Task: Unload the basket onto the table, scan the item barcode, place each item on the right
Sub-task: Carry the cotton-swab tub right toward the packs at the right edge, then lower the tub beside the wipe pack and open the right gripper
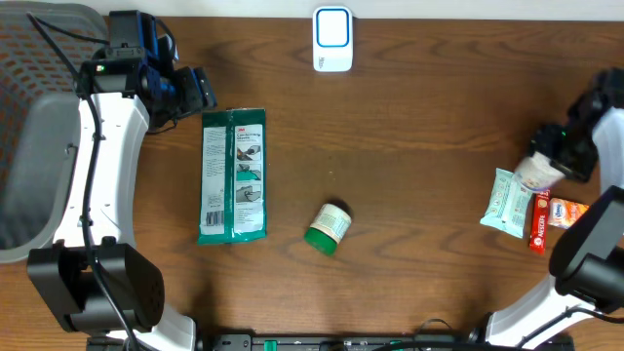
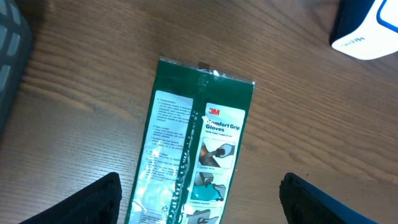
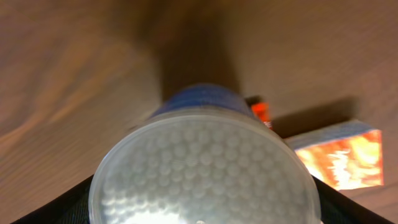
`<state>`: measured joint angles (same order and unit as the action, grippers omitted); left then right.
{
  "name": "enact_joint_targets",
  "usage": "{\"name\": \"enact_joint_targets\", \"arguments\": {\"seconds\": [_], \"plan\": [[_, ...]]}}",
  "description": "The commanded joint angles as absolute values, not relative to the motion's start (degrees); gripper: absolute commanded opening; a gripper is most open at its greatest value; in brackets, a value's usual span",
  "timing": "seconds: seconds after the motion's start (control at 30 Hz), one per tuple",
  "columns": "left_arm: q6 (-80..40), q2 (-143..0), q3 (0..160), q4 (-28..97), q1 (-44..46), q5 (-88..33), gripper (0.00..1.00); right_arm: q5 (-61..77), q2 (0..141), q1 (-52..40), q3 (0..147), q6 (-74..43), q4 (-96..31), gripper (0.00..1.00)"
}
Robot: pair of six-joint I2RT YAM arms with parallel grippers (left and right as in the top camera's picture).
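Observation:
My right gripper is shut on a round jar with a blue body and a frosted, dimpled lid. In the right wrist view the jar fills the gap between the two dark fingers. It hangs over the table's right side. The white and blue barcode scanner stands at the far middle edge, well away from the jar. My left gripper is open beside the top end of a flat green 3M gloves pack. In the left wrist view the gloves pack lies between my left gripper's spread fingers, and the scanner shows at the top right.
A small green bottle with a white label lies on its side mid-table. Under the right arm lie a pale wipes pack, a red tube and an orange box. A grey plastic basket stands at the left.

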<state>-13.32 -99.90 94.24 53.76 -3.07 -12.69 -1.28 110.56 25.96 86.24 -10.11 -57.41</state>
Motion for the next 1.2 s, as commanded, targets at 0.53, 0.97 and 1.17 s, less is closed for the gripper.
{"name": "enact_joint_targets", "arguments": {"seconds": [0.53,0.97,1.17], "plan": [[-13.2,-100.2,94.2,53.9,-3.2,-12.1,0.81,7.7,110.8,29.4,92.0,-8.7,-58.2,0.99],[-13.2,-100.2,94.2,54.0,-3.2,-12.1,0.81,18.7,110.8,29.2,97.2,-8.3,-77.6,0.29],[-13.2,-100.2,94.2,53.9,-3.2,-12.1,0.81,16.9,110.8,28.8,87.7,-8.4,-75.5,0.01]]}}
